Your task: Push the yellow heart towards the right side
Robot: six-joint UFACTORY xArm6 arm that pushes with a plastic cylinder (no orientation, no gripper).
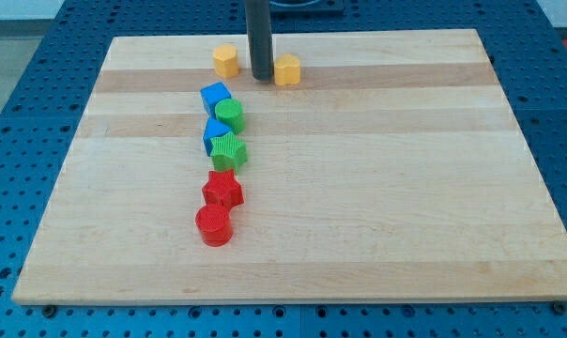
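In the camera view, the rod comes down from the view's top and the tip (262,79) rests on the wooden board (377,207) near its far edge, between two yellow blocks. The yellow block at the view's right of the tip, most likely the yellow heart (287,69), sits just beside the rod, touching it or very nearly so. The other yellow block (226,61), which looks more like a hexagon, stands a little apart on the view's left.

As for progress, the heart is near the middle of the board's width, at the top edge, so the whole run towards the right side appears still to be done (the tip is at least on the correct side of it for a rightward push).

Further down the board a line of blocks runs towards the view's bottom: a blue block (214,97), a green cylinder (231,115), a second blue block (214,132), a green star (228,150), a red star (222,189) and a red cylinder (213,225).

There are no jaws on this rig, so no open or closed state can be told. The rod's upper part is cut off by the frame. The two yellow shapes are small and hard to tell apart with certainty, and the second blue block is partly hidden behind the green star.
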